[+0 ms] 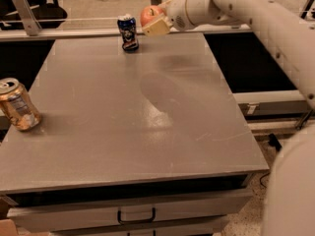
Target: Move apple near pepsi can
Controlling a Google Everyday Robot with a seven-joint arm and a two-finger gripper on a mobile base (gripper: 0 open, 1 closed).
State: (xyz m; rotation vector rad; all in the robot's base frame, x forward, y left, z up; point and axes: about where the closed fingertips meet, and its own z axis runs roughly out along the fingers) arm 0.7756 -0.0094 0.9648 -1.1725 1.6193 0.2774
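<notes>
With my end effector [154, 20] clamped on the apple [147, 14] above the far edge of the desk [147, 146], just beside the pepsi can [128, 32], I'd lower straight down and release without nudging the can.

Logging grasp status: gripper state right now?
Gripper: shut on the round red-orange apple, in the air just right of the dark blue pepsi can.
</notes>
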